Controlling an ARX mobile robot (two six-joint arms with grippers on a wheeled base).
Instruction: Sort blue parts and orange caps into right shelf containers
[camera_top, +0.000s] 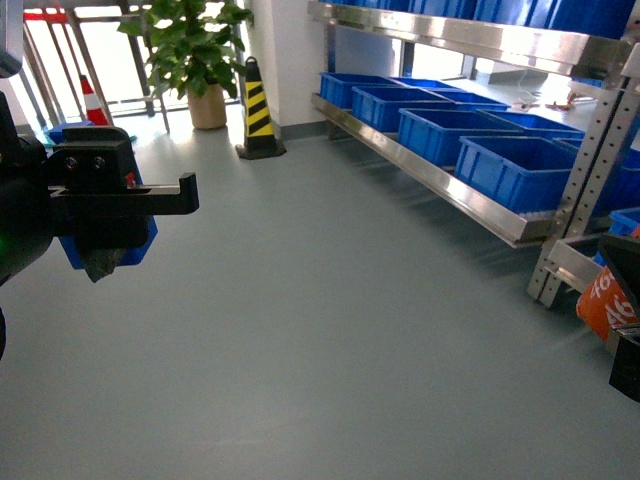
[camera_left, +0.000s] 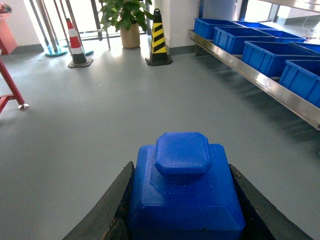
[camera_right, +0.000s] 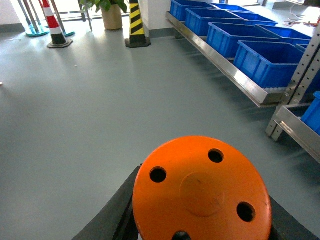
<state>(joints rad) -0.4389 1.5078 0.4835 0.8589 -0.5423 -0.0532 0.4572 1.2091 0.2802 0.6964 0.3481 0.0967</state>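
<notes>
Gripping blue part (camera_left: 184, 192), left gripper (camera_left: 182, 210) jaws clamped on its sides, raised over grey floor (camera_top: 320, 330), well left of shelf (camera_top: 440, 180). Right gripper (camera_right: 200, 220) clamped on orange cap (camera_right: 202, 192), near shelf's front leg (camera_top: 585, 190). Blue crates (camera_top: 515, 165) sit in row on shelf. Striped cone (camera_top: 258, 110), potted plant (camera_top: 195, 50) beyond shelf's far end.

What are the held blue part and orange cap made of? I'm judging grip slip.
Blue part: seemingly 3D-printed plastic, matte, with fine layered texture across its faces. Orange cap: likely smooth plastic, satin sheen, cleanly formed holes in its top. Neither is certain from looks alone.
</notes>
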